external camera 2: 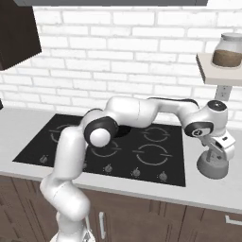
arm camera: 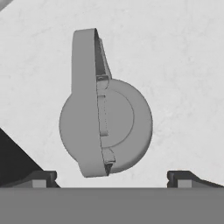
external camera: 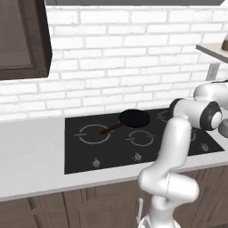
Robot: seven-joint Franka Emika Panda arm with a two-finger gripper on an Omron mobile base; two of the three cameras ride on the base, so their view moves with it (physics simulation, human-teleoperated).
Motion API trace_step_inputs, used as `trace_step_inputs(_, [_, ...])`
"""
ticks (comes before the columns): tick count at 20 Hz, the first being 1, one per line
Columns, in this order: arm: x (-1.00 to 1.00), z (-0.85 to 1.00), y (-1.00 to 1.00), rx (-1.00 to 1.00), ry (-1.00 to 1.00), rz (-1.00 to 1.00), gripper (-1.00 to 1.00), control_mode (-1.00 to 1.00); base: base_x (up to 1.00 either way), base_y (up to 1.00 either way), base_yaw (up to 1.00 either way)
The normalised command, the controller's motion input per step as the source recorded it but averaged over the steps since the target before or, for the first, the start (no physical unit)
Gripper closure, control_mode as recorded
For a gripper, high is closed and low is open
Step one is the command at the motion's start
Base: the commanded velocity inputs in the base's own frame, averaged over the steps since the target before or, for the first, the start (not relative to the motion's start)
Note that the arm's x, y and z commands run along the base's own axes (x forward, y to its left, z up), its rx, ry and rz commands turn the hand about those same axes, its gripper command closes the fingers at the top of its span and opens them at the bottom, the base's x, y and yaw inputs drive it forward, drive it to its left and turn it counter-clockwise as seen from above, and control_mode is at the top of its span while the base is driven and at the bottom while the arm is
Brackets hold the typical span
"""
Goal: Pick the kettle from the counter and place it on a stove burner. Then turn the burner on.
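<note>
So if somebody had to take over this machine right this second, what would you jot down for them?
Gripper: open, hanging directly above the kettle, fingers either side, not gripping.
Kettle: grey, on the counter just right of the stove.
A black pan sits on a back burner; the front burners are bare.
Done: arm has reached over the kettle.
Left: lower, grip the handle, lift, set it on a free burner, then turn that burner's knob.
</note>
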Motion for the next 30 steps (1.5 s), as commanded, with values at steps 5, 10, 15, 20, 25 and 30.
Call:
trace_step_inputs(5, [0.21, -0.19, 0.00, 0.00, 0.00, 0.00, -1.00, -1.00, 0.00, 0.00, 0.00])
trace_step_inputs(10, [0.16, -0.14, 0.00, 0.00, 0.00, 0.00, -1.00, -1.00, 0.00, 0.00, 0.00])
trace_step_inputs(15, [0.04, -0.06, 0.00, 0.00, 0.00, 0.00, -1.00, -1.00, 0.00, 0.00, 0.00])
trace_step_inputs(20, [0.00, -0.01, 0.00, 0.00, 0.00, 0.00, 1.00, -1.00, 0.00, 0.00, 0.00])
trace_step_inputs(25, [0.10, 0.00, 0.00, 0.00, 0.00, 0.00, 1.00, -1.00, 0.00, 0.00, 0.00])
trace_step_inputs(30, [0.02, 0.01, 0.00, 0.00, 0.01, 0.00, 1.00, -1.00, 0.00, 0.00, 0.00])
